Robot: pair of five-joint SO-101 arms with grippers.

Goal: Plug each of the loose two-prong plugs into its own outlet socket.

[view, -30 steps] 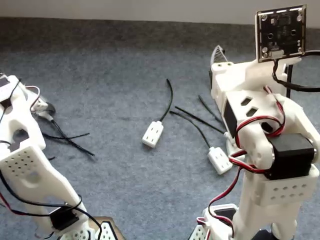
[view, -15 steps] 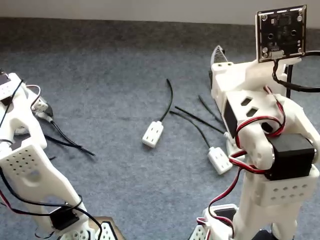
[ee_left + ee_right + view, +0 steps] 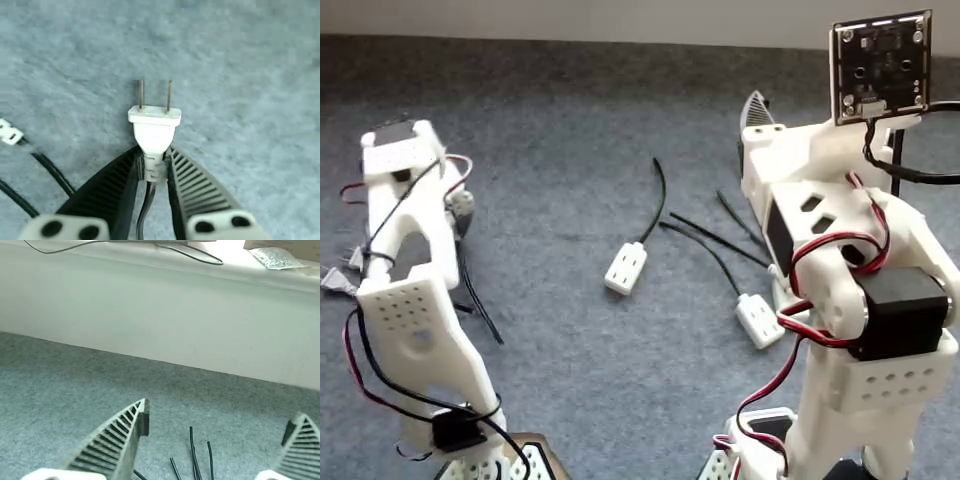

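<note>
The left gripper [image 3: 152, 159] is clamped on a white two-prong plug [image 3: 154, 124], pinching it at the neck where its black cord [image 3: 145, 210] comes out. The two metal prongs point away from the fingers, bare against the grey carpet [image 3: 240, 60]. In the high view the left arm [image 3: 410, 290] stands at the left of the frame, bent over the carpet.

Two white outlet sockets lie well apart from it. One [image 3: 626, 268] sits near the centre of the frame, its black lead running toward the top. The other [image 3: 760, 320] lies lower and to the right, close beside the right arm [image 3: 850, 300]. Nothing is plugged into either.

The right gripper [image 3: 220, 417] is spread wide and grasps nothing. It is raised off the carpet and faces a pale wall [image 3: 150, 315]. Loose black cord ends [image 3: 192, 450] lie on the carpet beyond it.

A second white cable end [image 3: 10, 132] rests on the carpet, apart from the held plug. It is a two-prong plug too.
</note>
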